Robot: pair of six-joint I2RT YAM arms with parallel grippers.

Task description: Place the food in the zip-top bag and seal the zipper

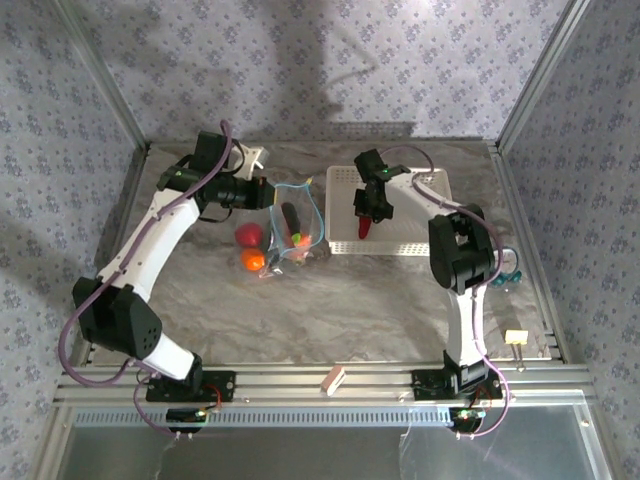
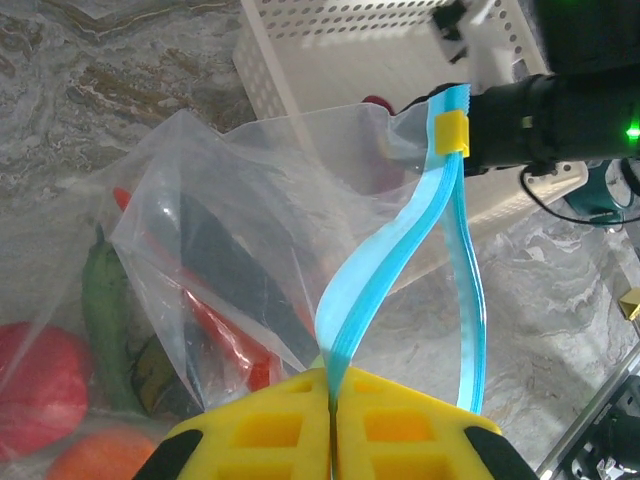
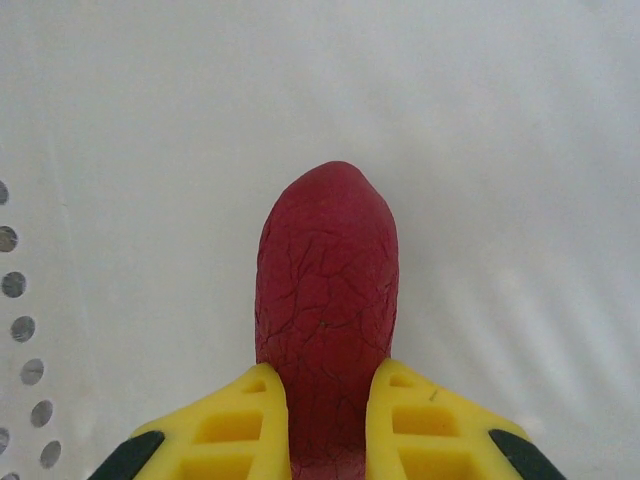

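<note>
My left gripper [image 2: 332, 385] is shut on the zipper [image 2: 400, 240], the light-blue strip, and holds the zip-top bag [image 2: 250, 200] up with its mouth open. A yellow slider [image 2: 451, 133] sits at the strip's far end. Inside the bag lie a dark vegetable [image 2: 235, 275], a green one [image 2: 105, 310] and a red chili [image 2: 225, 335]. A red tomato [image 2: 35, 385] and an orange [image 2: 95, 455] rest at the bag's bottom; I cannot tell if they are inside. My right gripper [image 3: 328, 375] is shut on a dark red piece of food [image 3: 328, 290] over the basket floor. In the top view the left gripper [image 1: 268, 194] meets the bag [image 1: 297, 225], and the right gripper [image 1: 366, 216] hangs over the basket.
The white perforated basket [image 1: 420, 225] stands to the right of the bag, at the back right of the table. Teal and yellow bits [image 1: 512, 275] lie by the right wall. A small block [image 1: 333, 380] rests on the front rail.
</note>
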